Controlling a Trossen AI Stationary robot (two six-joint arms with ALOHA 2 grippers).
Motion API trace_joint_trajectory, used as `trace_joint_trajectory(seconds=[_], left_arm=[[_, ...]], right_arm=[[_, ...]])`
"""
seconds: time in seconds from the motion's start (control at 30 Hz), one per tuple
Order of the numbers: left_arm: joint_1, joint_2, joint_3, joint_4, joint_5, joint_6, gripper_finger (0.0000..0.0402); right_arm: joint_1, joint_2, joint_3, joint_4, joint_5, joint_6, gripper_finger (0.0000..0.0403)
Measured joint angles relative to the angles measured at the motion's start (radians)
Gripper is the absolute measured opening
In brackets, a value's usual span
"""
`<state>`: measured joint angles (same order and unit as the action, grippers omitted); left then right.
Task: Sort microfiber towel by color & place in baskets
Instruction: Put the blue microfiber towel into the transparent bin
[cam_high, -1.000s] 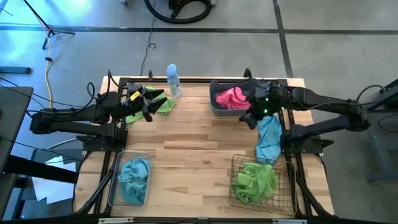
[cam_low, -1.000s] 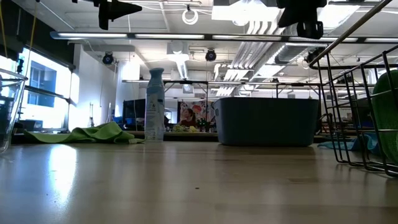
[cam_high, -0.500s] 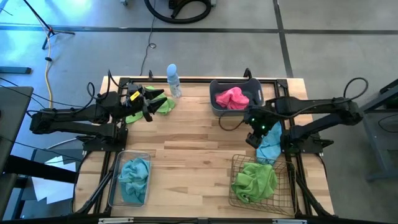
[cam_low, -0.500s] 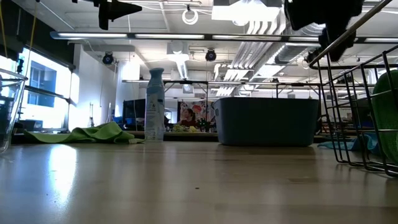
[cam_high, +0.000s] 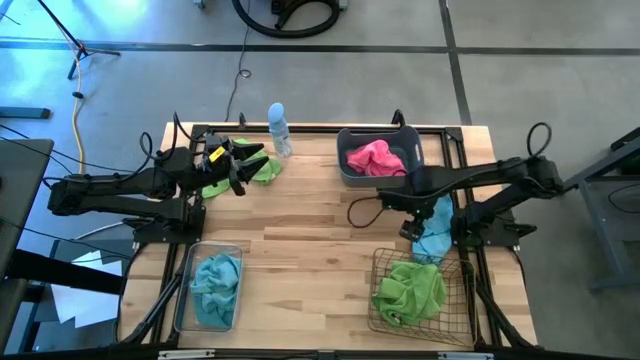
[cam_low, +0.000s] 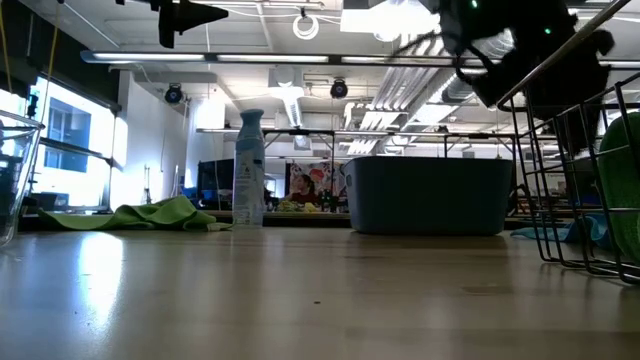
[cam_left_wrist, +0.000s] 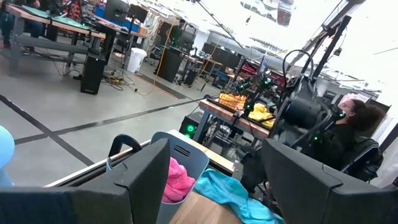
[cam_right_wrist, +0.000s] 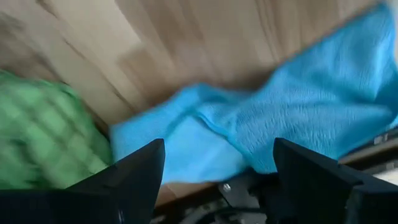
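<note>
A pale wooden table (cam_high: 310, 230) stands on a grey floor, with an open workshop of benches and ceiling lights behind it in the low view.

At the near left corner, the clear plastic bin (cam_high: 208, 286) holds a teal towel (cam_high: 216, 282); the low view catches only the bin's wall at its edge. The left gripper (cam_high: 243, 170) waits above the far left of the table, fingers spread and holding nothing, over a lime green towel (cam_high: 262, 170) lying flat by the far edge. The low view shows that towel (cam_low: 150, 213) as a low heap beside the upright bottle (cam_low: 248, 168), which the high view places at the table's far rim.

The middle of the table is bare wood, the widest free space.

Further right, the grey-blue tub (cam_high: 347, 165) sits at the far edge with a pink towel (cam_high: 373, 157) inside. The low view shows only the tub's wall; the left wrist view looks into it and sees the pink cloth.

The right gripper (cam_high: 413, 228) hangs over a loose teal-blue towel (cam_high: 434, 228) that lies along the right edge between tub and wire-mesh basket (cam_high: 384, 262). Its own wrist view shows the fingers (cam_right_wrist: 134, 177) wide apart, the cloth below them and not gripped. The basket, at the near right corner, holds a green towel (cam_high: 410, 290).
</note>
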<state>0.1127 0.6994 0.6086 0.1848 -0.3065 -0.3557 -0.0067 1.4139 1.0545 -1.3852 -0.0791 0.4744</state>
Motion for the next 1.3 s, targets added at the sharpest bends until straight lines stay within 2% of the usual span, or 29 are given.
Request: trace_joint_trajectory(seconds=[0.23, 0.4, 0.67, 0.83, 1.1, 1.3], left_arm=[[0.0, 0.0, 0.0, 0.0, 0.0, 0.001, 0.0243], [0.0, 0.0, 0.0, 0.0, 0.0, 0.002, 0.0243], [0.0, 0.0, 0.0, 0.0, 0.0, 0.002, 0.0243], [0.0, 0.0, 0.0, 0.0, 0.0, 0.001, 0.0243], [0.0, 0.0, 0.0, 0.0, 0.0, 0.001, 0.0243], [0.0, 0.0, 0.0, 0.0, 0.0, 0.001, 0.0243]], right_arm=[[0.0, -0.034, -0.165, 0.023, -0.076, 0.021, 0.0296], [0.0, -0.039, -0.219, 0.034, -0.016, 0.035, 0.0296], [-0.002, -0.039, -0.327, 0.169, 0.001, 0.187, 0.0296], [-0.002, -0.039, -0.355, 0.217, 0.001, 0.265, 0.0296], [-0.005, -0.039, -0.392, 0.296, 0.001, 0.233, 0.0296], [-0.023, -0.039, -0.424, 0.356, -0.026, 0.287, 0.0296]])
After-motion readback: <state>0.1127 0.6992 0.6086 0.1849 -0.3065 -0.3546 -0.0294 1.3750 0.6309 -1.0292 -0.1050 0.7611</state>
